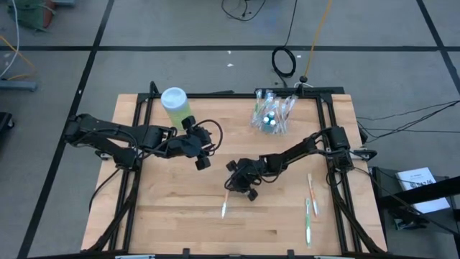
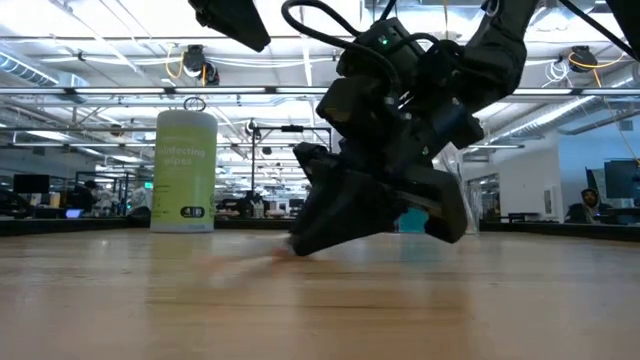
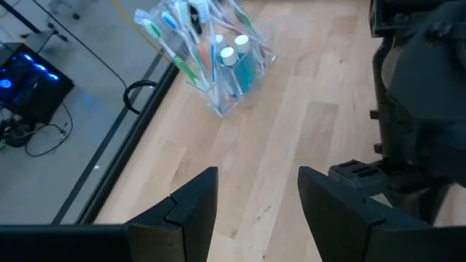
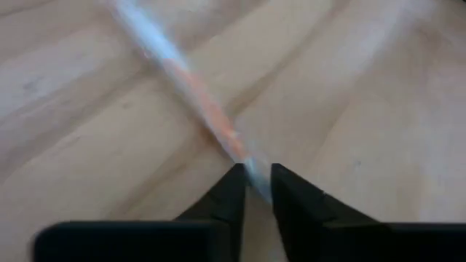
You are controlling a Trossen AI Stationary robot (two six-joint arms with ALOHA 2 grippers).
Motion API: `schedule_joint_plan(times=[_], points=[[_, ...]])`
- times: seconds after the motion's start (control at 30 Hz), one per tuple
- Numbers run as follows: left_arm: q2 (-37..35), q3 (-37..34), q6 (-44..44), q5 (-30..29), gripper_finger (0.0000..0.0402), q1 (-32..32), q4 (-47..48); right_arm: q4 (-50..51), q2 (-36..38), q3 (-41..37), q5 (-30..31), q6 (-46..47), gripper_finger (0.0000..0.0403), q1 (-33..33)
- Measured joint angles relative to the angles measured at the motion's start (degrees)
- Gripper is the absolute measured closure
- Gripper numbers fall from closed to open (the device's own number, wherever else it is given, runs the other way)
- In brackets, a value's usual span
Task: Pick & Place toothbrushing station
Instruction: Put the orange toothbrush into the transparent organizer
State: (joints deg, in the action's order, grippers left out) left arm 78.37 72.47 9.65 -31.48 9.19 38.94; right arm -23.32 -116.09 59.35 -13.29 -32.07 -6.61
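Right tool [image 4: 253, 182] bows low, pinching toothbrush [image 4: 191, 87] flat on table [image 1: 172, 216].

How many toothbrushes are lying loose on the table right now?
3. One orange-and-white toothbrush sits mid-table at the right hand; a green toothbrush and an orange toothbrush lie near the right edge. Others stand in the clear cup.

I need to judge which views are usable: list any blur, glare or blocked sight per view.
Right wrist view: toothbrush smeared by blur, right gripper sharper. Low view: that gripper's dark bulk fills the centre. High view: evenly lit, clear cup glints.
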Motion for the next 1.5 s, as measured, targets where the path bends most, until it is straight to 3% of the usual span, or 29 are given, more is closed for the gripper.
schedule_joint_plan(times=[0.13, 0.4, 0.7, 0.83, 1.03, 1.33, 1.5], points=[[0.0, 0.0, -0.18, 0.28, 0.0206, 0.0, 0.02, 1.08, 0.9, -0.01, 6.26, 1.6, 0.0392, -0.25], [0.0, 0.0, -0.3, 0.23, 0.0206, 0.0, 0.39, 17.78, 9.29, -0.17, 21.03, -1.82, 0.0399, -3.61], [0.0, 0.0, -0.25, 0.19, 0.0206, 0.0, 0.39, 41.8, 23.38, -0.16, 59.99, -16.44, 0.0402, -11.86], [0.0, 0.0, -0.06, 0.17, 0.0206, 0.0, 0.35, 50.87, 29.56, -0.15, 72.51, -20.13, 0.0402, -13.65], [0.0, 0.0, 1.18, 0.15, 0.0206, 0.0, 0.33, 62.41, 38.41, -0.15, 75.31, -18.33, 0.0402, -13.1], [-0.02, 0.0, 1.12, 0.0, 0.0206, 0.0, 0.28, 78.51, 47.26, -0.15, 86.66, -29.69, 0.0402, -9.04], [-0.02, 0.0, 1.1, 0.0, 0.0206, 0.0, 0.2, 80.53, 49.51, -0.15, 83.87, -28.73, 0.0403, -4.08]])
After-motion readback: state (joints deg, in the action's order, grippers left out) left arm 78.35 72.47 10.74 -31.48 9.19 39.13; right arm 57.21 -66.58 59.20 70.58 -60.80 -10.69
